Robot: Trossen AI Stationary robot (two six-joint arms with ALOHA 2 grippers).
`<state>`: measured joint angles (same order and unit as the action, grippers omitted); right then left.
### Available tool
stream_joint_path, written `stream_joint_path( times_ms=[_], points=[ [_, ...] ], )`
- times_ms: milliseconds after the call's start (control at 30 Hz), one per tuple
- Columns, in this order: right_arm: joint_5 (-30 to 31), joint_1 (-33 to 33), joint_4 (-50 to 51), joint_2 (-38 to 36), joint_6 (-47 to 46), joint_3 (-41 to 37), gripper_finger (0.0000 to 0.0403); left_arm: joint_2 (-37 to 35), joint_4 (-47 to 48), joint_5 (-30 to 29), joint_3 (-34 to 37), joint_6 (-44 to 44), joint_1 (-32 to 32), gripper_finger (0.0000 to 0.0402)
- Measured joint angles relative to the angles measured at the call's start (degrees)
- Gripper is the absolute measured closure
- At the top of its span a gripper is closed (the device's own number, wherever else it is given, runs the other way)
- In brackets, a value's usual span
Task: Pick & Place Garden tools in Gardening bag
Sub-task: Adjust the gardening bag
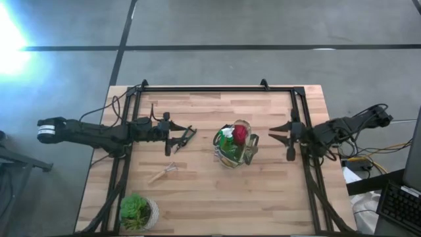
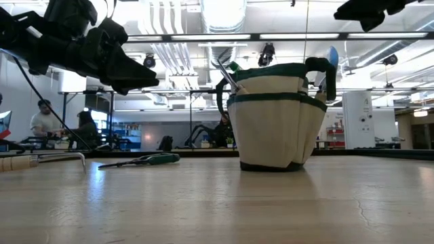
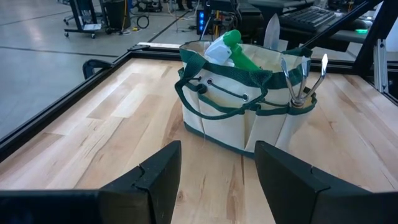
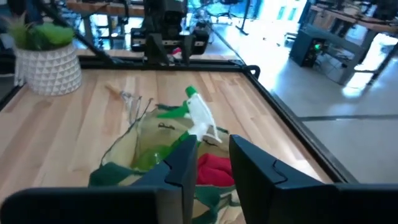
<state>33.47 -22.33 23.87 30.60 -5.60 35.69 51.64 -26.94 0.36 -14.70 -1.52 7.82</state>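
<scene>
1. The left gripper (image 1: 176, 133) is shown with its fingers (image 3: 158, 177) partly open and nothing between them, held above the table (image 1: 197, 197) between the gardening bag (image 1: 235, 146) and the table's left edge, facing the bag.
2. The right gripper (image 1: 281, 138) is shown over the table's right side, just beside the bag; its fingers (image 4: 186, 163) stand partly apart with nothing seen held between them.
3. Two garden tools are seen loose on the table: black-and-green pruners (image 1: 185, 138) just beside the left gripper, and a wooden-handled fork (image 1: 162, 174) lying nearer the front edge.
4. The bag is seen upright near the table's middle, already holding a green spray bottle (image 3: 227, 46), a red cloth item and metal tools in its side pockets.
5. Risk, judged: the pruners lie flat and thin, so a descent off their line could push them aside rather than grip them.
6. Risk, judged: the full bag leaves little mouth, so a tool lowered in could catch the rim or handles and tip the bag.
7. Open room is seen on the bare boards in front of the bag; the dark frame rails (image 1: 217, 89) bound the far and side edges, and the potted plant (image 1: 137, 212) occupies the front-left corner.
</scene>
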Motion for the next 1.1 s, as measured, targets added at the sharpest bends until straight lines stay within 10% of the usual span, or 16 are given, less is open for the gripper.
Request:
stream_joint_path(
  times_ms=[333, 1100],
  points=[
    [-5.6, 0.0, 1.7, -0.6, -0.4, -3.8, 0.0390, 0.0, 0.0, 0.0, 0.0, 0.0, 0.0, 0.0195],
    [-1.9, 0.6, 17.8, -1.5, -28.3, -6.1, 0.0394, 0.0, 0.0, 0.0, 0.0, -1.6, 0.0, 0.0195]
  ],
)
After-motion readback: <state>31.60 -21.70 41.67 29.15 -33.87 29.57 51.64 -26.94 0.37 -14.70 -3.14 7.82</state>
